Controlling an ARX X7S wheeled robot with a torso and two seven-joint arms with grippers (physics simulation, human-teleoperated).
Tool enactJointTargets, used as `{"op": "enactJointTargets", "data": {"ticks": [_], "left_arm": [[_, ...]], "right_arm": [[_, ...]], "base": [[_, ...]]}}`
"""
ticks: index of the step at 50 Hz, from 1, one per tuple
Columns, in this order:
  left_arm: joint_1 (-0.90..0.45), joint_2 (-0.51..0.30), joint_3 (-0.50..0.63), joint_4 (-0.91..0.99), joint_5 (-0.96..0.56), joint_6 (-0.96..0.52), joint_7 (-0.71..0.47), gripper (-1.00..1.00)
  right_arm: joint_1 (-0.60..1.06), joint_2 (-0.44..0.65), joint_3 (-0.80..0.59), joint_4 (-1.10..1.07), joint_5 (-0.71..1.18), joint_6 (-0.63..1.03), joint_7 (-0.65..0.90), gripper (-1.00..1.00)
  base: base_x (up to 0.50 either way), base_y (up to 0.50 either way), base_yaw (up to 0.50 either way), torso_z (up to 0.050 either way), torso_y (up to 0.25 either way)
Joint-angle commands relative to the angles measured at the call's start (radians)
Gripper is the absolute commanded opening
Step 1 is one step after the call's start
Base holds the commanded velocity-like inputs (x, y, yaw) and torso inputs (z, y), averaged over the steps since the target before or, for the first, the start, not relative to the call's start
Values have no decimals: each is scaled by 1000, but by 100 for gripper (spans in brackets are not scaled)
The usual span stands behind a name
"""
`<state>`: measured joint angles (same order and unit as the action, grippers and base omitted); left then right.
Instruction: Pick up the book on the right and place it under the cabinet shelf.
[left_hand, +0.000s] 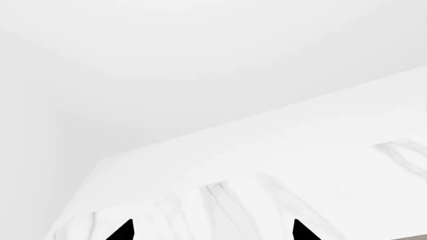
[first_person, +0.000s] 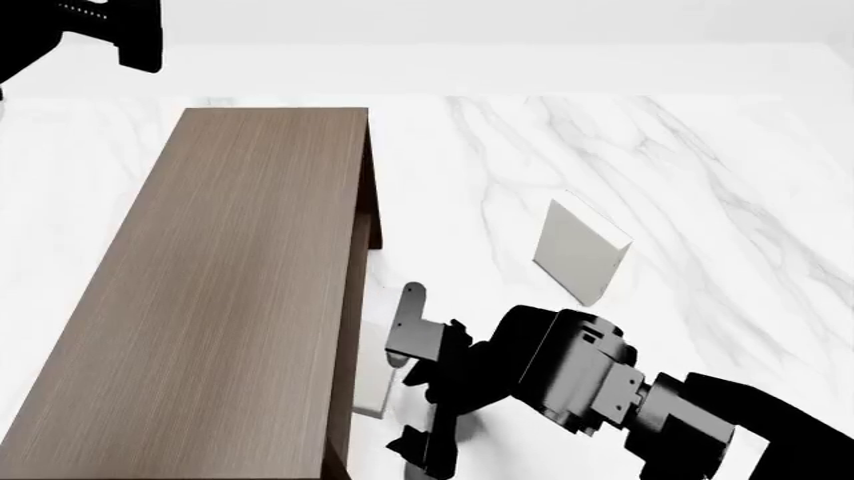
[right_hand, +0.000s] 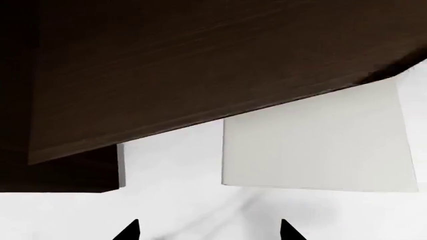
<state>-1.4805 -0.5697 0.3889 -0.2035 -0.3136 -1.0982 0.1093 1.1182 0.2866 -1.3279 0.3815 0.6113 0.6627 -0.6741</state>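
Note:
The whitish book (first_person: 372, 392) lies flat on the marble table, part of it under the edge of the dark brown cabinet (first_person: 214, 290). In the right wrist view the book (right_hand: 313, 145) reaches under the cabinet's dark board (right_hand: 200, 65). My right gripper (first_person: 406, 388) is open and empty, just right of the book and apart from it; its black fingertips (right_hand: 130, 231) stand wide with bare table between them. My left gripper (left_hand: 212, 231) is open and empty over the marble table (left_hand: 280, 165). My left arm (first_person: 80, 30) shows at the far left.
A second, greyer-beige book (first_person: 579, 250) lies on the table to the right of the cabinet. The white marble table (first_person: 667, 150) stretches right and back to a white wall. The cabinet's leg (right_hand: 73, 170) stands near the white book.

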Motion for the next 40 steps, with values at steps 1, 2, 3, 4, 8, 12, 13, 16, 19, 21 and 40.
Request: {"op": "enactJointTargets", "data": {"ticks": [1,2,3,4,8,12,13,16,19,21,40], "left_arm": [[-4,4,4,-5,1,3,0,100],[-4,4,5,-5,1,3,0,100],[-4,5,5,-4,1,3,-1,100],[-4,5,5,-4,1,3,-1,100],[-3,4,6,-2,1,3,-1,100],[-2,2,6,1,0,2,-1,100],[-2,1,6,2,0,1,-1,100],[-1,-2,6,3,0,1,-1,100],[1,-4,6,4,0,1,-1,100],[2,-5,6,5,0,1,-1,100],[14,-10,10,-9,5,17,-5,100]], "right_arm": [[2,75,23,-108,26,39,45,100],[2,74,23,-101,24,36,46,100],[2,72,23,-94,21,32,47,100],[2,70,23,-86,17,28,49,100],[-1,55,21,-48,1,7,51,100],[-5,28,18,10,-16,-20,50,100],[-6,19,18,26,-19,-26,50,100],[-7,-6,17,77,-30,-46,44,100],[-7,-26,15,118,-38,-63,36,100],[-6,-44,13,159,-44,-78,26,100],[-21,-168,-24,459,-137,-275,-20,100]], "base": [[0,0,0,0,0],[0,0,0,0,0],[0,0,0,0,0],[0,0,0,0,0],[0,0,0,0,0],[0,0,0,0,0],[0,0,0,0,0],[0,0,0,0,0],[0,0,0,0,0],[0,0,0,0,0],[0,0,0,0,0]]}}
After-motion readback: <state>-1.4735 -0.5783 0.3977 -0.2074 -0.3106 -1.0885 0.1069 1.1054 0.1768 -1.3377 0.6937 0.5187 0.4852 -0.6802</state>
